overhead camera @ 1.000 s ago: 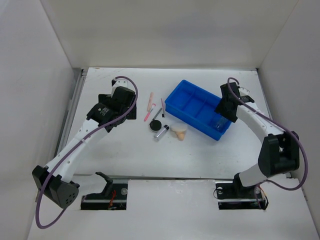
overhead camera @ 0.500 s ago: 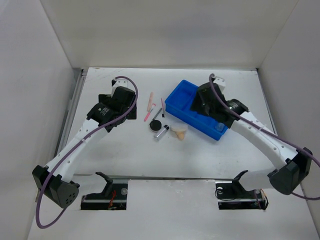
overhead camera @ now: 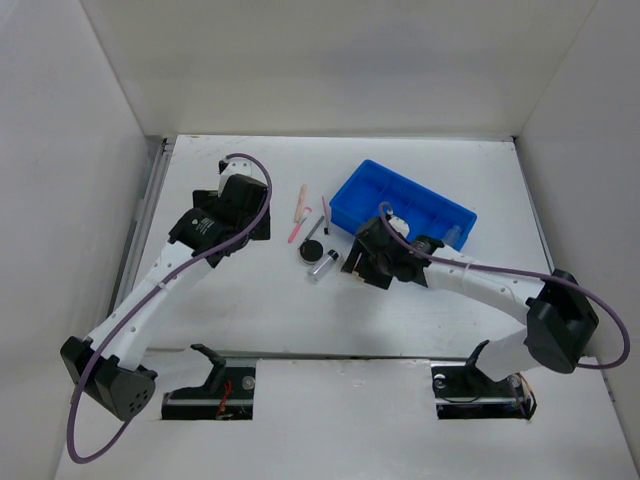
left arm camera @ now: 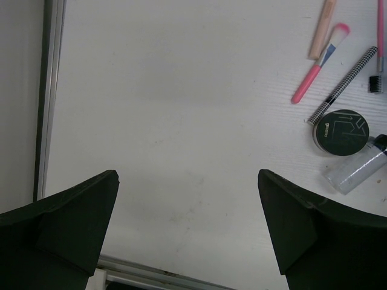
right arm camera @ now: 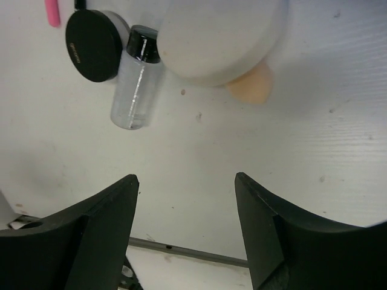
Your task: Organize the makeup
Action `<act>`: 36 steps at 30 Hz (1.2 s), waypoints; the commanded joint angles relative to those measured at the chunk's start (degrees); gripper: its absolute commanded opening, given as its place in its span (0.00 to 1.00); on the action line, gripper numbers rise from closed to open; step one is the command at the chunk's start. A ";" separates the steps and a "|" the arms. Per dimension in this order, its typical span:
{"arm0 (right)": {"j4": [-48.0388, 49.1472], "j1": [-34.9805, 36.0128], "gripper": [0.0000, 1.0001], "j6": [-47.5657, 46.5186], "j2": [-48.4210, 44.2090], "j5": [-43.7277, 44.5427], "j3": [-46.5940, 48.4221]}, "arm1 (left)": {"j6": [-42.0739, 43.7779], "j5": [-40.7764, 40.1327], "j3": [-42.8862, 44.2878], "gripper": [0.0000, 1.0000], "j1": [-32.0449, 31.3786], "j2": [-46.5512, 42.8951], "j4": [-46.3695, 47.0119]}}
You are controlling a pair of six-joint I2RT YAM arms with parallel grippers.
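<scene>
Looking outward from the near edge of the white table (overhead camera: pixel 270 310), we are finding the right arm's black two-finger gripper (right arm camera: pixel 184 181) hanging low over the loose cosmetics. Its fingers are standing spread, with only bare tabletop between them and nothing in their grip. Just past those fingertips, the wrist view is showing us the beige teardrop sponge (right arm camera: pixel 253 89), partly covered by a blurred pale round shape, so we are seeing only its narrow end. Beside the sponge, the clear plastic bottle with a black cap (right arm camera: pixel 136 81) is lying on its side, its cap end right against the black round compact (right arm camera: pixel 91 45); we cannot tell whether the two are touching. Farther out and to the left, the left arm's black gripper (left arm camera: pixel 187 223) is hovering over bare table, its fingers spread wide and holding nothing, well apart from the makeup. Beyond the compact, the thin black-and-white checked pencil (left arm camera: pixel 343 84), the pink slim stick (left arm camera: pixel 317 66) and a pale beige stick (left arm camera: pixel 322 27) are lying loose on the table. Farthest back on the right, the blue divided plastic tray (overhead camera: pixel 385 195) is sitting at an angle, near the sticks.
</scene>
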 commanded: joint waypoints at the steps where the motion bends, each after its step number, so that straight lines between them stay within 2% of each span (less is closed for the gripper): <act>1: 7.80 -0.13 0.71 5.36 0.90 -0.51 0.60 | -0.44 -1.19 1.08 1.00 0.06 -1.72 -0.53; 11: 11.40 -8.30 0.67 5.63 3.28 -1.56 -1.51 | -0.44 -0.66 0.55 1.00 0.06 -2.25 -0.53; 21: 10.87 -8.83 0.65 3.78 7.50 -2.08 0.07 | -0.44 -0.66 0.02 1.00 0.06 -1.72 0.00; 28: 11.40 -9.36 0.54 3.25 9.79 -0.24 1.48 | 0.09 -0.66 -0.51 1.00 0.06 -1.72 0.00; 35: 9.56 -9.36 0.38 2.73 10.93 0.90 4.21 | 0.09 -1.19 -0.51 1.00 0.06 -1.72 0.00; 36: 9.56 -9.36 0.33 2.73 10.93 0.91 4.21 | 0.09 -1.19 -0.51 1.00 0.06 -1.72 0.00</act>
